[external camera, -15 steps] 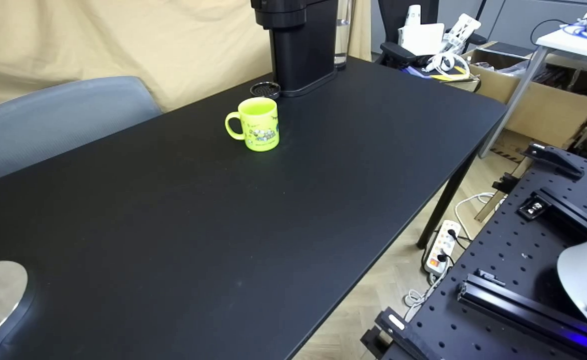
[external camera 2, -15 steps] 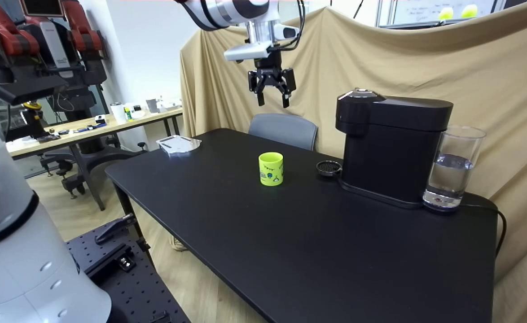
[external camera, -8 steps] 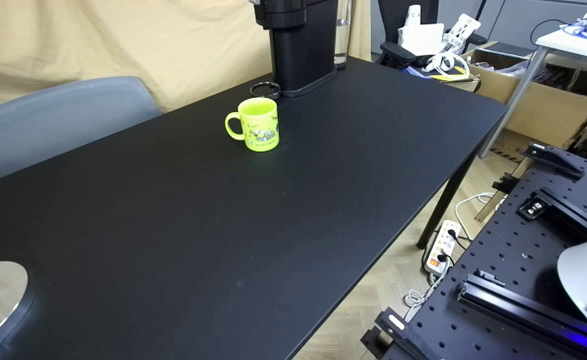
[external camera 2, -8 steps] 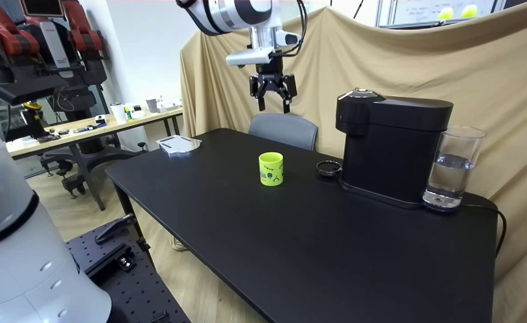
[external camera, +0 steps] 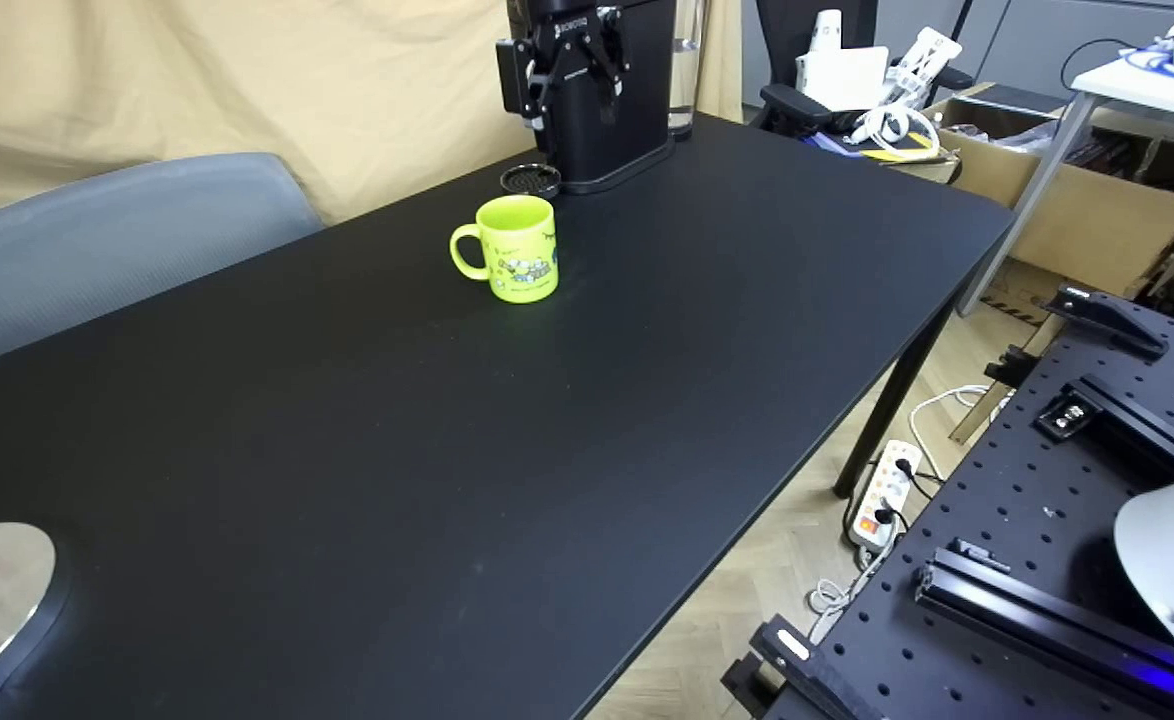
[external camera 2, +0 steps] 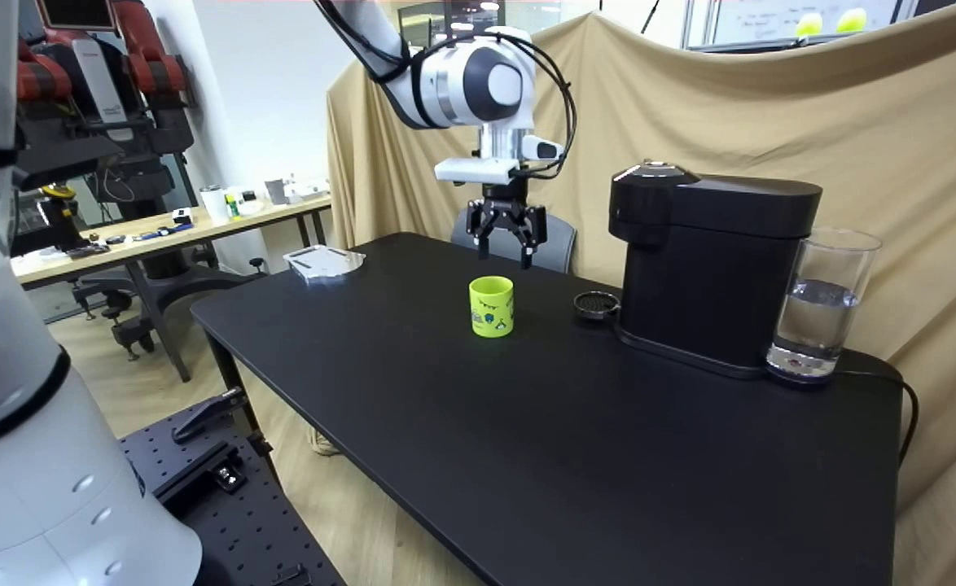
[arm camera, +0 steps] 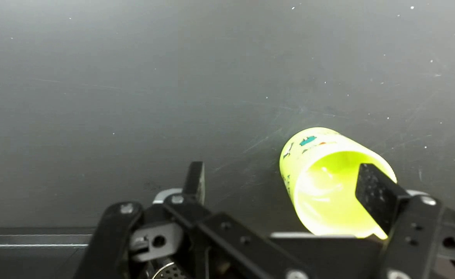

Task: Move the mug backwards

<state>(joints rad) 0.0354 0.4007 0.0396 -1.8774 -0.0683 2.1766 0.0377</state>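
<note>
The lime-yellow mug stands upright on the black table, and it shows in both exterior views [external camera: 521, 260] [external camera 2: 492, 311]. Its loop handle points left in an exterior view and faces away, hidden, in an exterior view. In the wrist view I look into the mug [arm camera: 328, 182] at lower right, with most of its handle hidden. My gripper [external camera 2: 505, 253] is open and empty, its fingers pointing down, above the mug level. It also shows in an exterior view [external camera: 573, 112] and in the wrist view [arm camera: 281, 172], where the right finger overlaps the mug's mouth.
A black coffee machine [external camera 2: 698, 277] with a clear water tank [external camera 2: 820, 309] stands on the table [external camera 2: 527, 439]. Its round drip tray [external camera 2: 596, 304] juts out near the mug. A clear plate [external camera 2: 325, 262] lies at the far left corner. A chair [external camera: 127, 250] stands behind the table.
My gripper has come down and slightly right in an exterior view, and it has entered an exterior view in front of the coffee machine. It stays open. The mug has not moved.
</note>
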